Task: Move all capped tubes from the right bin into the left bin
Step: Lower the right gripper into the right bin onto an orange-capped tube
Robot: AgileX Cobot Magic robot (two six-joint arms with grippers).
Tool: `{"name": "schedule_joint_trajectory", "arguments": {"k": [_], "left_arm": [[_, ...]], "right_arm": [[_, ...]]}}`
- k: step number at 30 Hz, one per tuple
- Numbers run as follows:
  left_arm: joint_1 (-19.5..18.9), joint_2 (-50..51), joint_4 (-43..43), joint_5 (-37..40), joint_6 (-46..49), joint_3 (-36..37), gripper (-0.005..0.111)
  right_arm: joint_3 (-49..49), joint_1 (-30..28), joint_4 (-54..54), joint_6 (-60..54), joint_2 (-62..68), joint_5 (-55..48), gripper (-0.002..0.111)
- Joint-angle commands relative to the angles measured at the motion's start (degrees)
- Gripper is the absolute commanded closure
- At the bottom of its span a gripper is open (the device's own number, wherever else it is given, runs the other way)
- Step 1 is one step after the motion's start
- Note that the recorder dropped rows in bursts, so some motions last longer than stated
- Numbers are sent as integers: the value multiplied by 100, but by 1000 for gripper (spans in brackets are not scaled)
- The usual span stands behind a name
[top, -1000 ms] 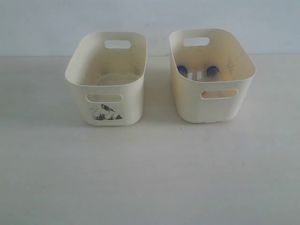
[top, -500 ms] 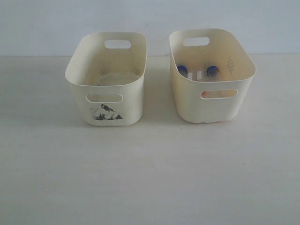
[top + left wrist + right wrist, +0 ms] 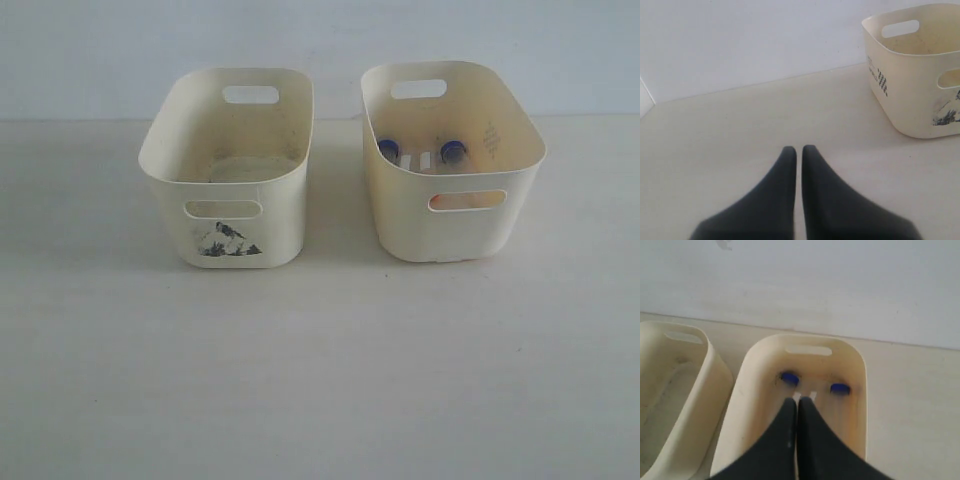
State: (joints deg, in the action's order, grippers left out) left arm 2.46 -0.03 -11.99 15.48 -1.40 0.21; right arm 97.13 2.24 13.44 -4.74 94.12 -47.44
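The right bin (image 3: pixel 455 225) is cream-yellow with a plain front. Two blue-capped tubes (image 3: pixel 389 150) (image 3: pixel 453 151) lie inside it, and an orange tint (image 3: pixel 440 202) shows through its front slot. In the right wrist view the same blue caps (image 3: pixel 788 378) (image 3: pixel 839 388) lie on the floor of the right bin (image 3: pixel 860 370). My right gripper (image 3: pixel 798 401) hangs shut and empty above that bin. The left bin (image 3: pixel 270 215) carries a black picture. My left gripper (image 3: pixel 798 149) is shut and empty over bare table, apart from the left bin (image 3: pixel 905 107).
Both bins stand side by side on a pale table (image 3: pixel 320 380), near a light wall (image 3: pixel 320 40) behind them. A narrow gap separates the bins. Neither arm shows in the exterior view.
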Motion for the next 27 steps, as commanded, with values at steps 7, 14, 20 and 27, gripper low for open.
{"name": "schedule_joint_trajectory", "arguments": {"k": [7, 14, 20, 27], "left_arm": [[8, 3, 21, -53, -76, -21, 102], [8, 3, 21, -53, -76, -21, 102], [8, 3, 21, -53, -76, -21, 102], [8, 3, 21, -53, -76, -21, 102]], "right_arm": [[2646, 70, -221, 297, 2082, -1881, 108], [2820, 362, -502, 474, 2937, -1988, 108], [2820, 709, -1525, 474, 3543, -2153, 108], [2820, 753, -1541, 866, 3900, -1872, 108]]}}
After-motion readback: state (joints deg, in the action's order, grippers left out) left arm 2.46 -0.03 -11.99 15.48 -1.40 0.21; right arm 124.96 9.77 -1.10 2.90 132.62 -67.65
